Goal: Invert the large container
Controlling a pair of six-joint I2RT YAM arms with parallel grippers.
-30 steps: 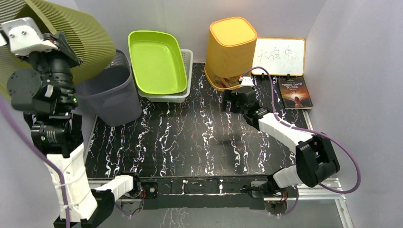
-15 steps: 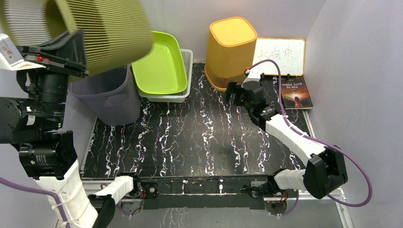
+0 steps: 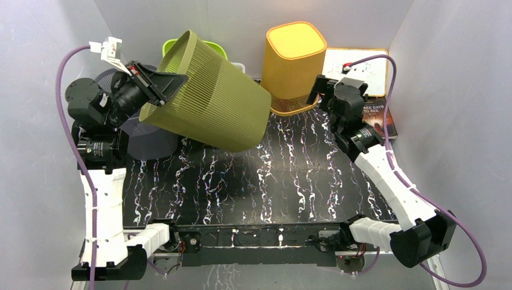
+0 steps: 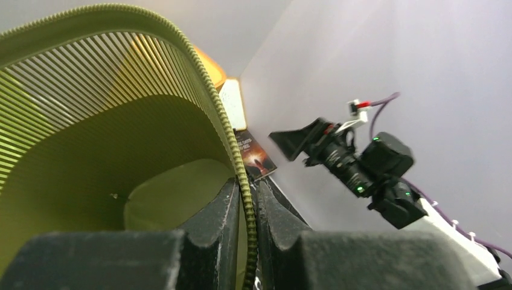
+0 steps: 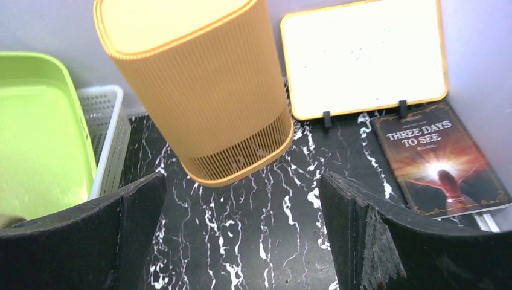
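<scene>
Wrist cam on the left: staring straight into the olive-green ribbed wastebasket (image 4: 90, 151), catching the smooth inside and the closed bottom way down in there. Also catching the left gripper (image 4: 246, 196) biting the rim, one black finger inside the wall and one outside, squeezed right up against it. Picking up the right gripper (image 4: 299, 140) across the way too, hanging in the air.

Getting only a strip of that inside stuff from the top cam, mostly the slatted outside. Hanging tilted over the back-left part of the black marbled table (image 3: 272, 181), partly covering a grey bin (image 3: 145, 142) and most of a lime-green tray (image 3: 172, 45). Pointing the open mouth up and left at the left arm, and the closed bottom down and right toward the middle of the table. Running the long axis on that same slant, nearer lying down than standing up. Not managing to tell about contact between the low corner and the table.

Seeing totally different things on the right wrist cam: fingers (image 5: 78, 235) spread wide, gripping nothing, framing an orange ribbed basket (image 5: 199, 90) standing closed face up, a whiteboard (image 5: 362, 54) propped behind it, a book titled Three Days to See (image 5: 444, 160) lying flat, and a white mesh basket (image 5: 108, 133) tucked against the tray.
</scene>
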